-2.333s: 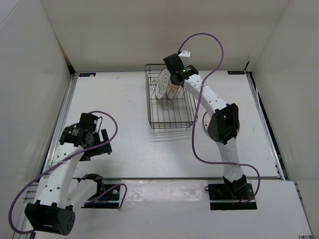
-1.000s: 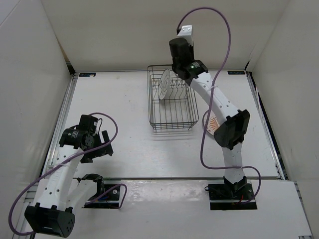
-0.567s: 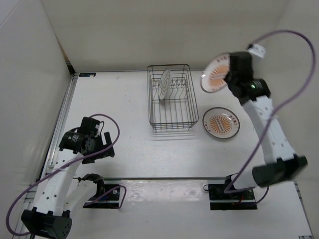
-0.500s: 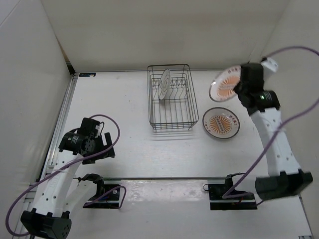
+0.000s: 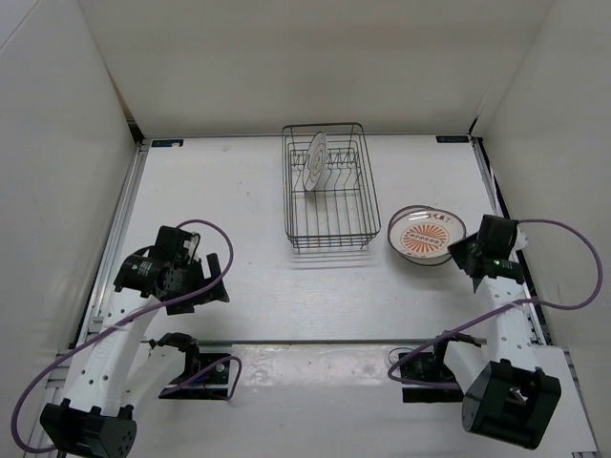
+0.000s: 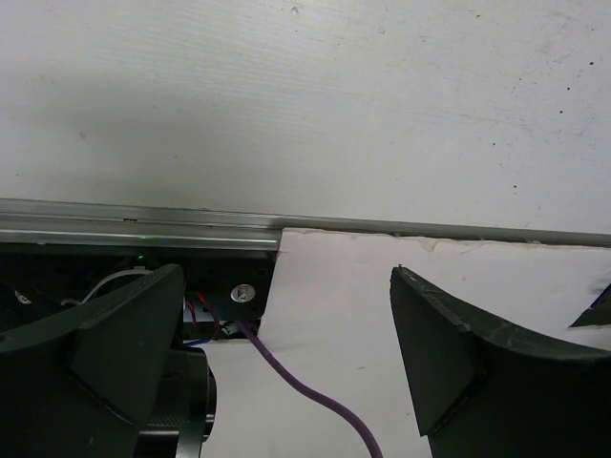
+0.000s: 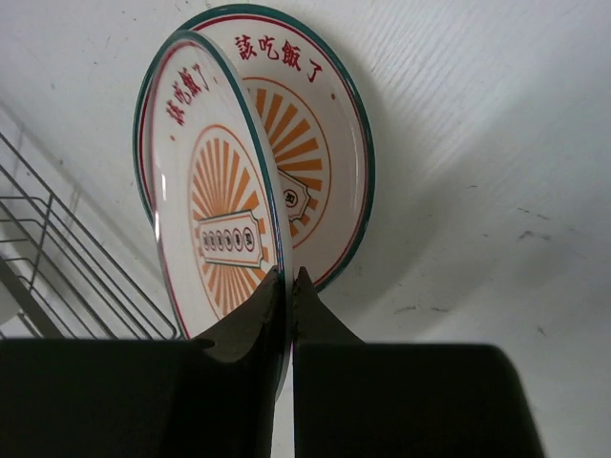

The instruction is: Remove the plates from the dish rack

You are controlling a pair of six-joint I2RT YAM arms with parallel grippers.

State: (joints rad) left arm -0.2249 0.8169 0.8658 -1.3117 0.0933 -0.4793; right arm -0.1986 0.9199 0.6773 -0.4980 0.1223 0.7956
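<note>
**Right gripper pinches plate beside dish rack**

A small round white plate with an orange-red sunburst centre and a thin green-and-red rim, the held plate (image 7: 215, 210), stands tilted on edge. Its lower rim is clamped between the two dark fingertips of the right gripper (image 7: 289, 280). Just beyond those fingertips a second plate (image 7: 320, 134) of the same pattern lies flat and face up on the white table (image 5: 258, 210). Whether the two plates touch cannot be told. Red characters run along the upper rim of each.

Left of the right gripper, near the pair but apart from it, stands the dish rack (image 5: 329, 239), a rectangular open basket of thin dark wire. Some of its wires show at the lower left of the right wrist view. A third plate (image 5: 315, 160) of the same kind stands upright between the divider prongs toward the rack's far end, well apart from the right gripper.

Across the table, the left gripper (image 6: 286, 277) hangs with its dark jaws spread wide and nothing between them. Directly under it run a grey metal rail (image 6: 134, 229) along the table's near edge and a white sheet (image 6: 382, 315). A purple cable (image 6: 305, 391) crosses that sheet. The dish rack stands well apart from this gripper, to its right and farther back.
</note>
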